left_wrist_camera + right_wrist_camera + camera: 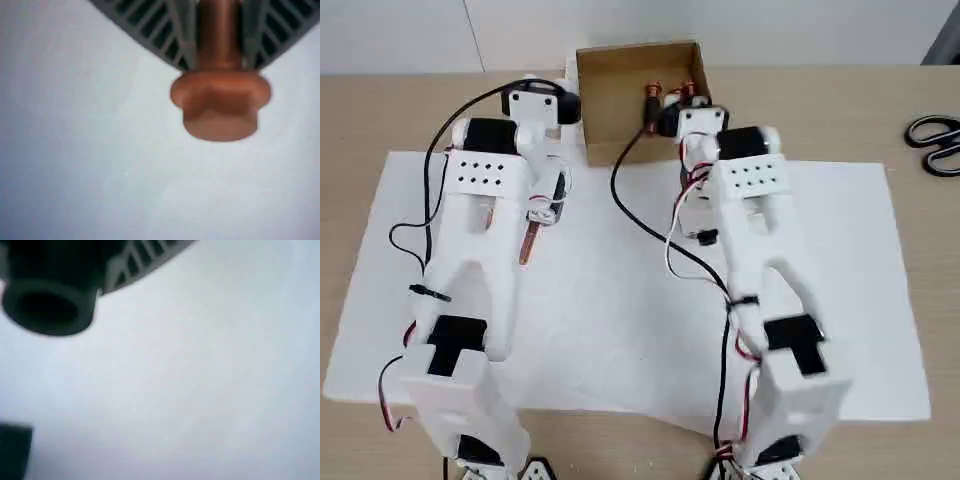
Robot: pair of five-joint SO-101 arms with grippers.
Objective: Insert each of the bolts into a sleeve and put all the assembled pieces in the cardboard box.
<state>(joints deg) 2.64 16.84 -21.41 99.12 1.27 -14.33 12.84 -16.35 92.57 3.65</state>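
Note:
A copper bolt (220, 105) hangs head-down in my left gripper (220, 47), whose ribbed grey fingers (150, 30) are shut on its shank. From above, this bolt (529, 243) sits just over the white sheet, left of centre, under the left gripper (538, 222). My right gripper (80, 270) is shut on a black sleeve (47, 305), its open bore facing the camera. In the high view the sleeve (705, 237) is a small dark piece below the right gripper (702, 228). The cardboard box (603, 120) stands at the back centre with three assembled copper-and-black pieces (651, 105) inside.
A white foam sheet (620, 320) covers the work area on the wooden table. Black scissors (935, 142) lie at the far right. Black cables (650, 225) trail across the sheet between the arms.

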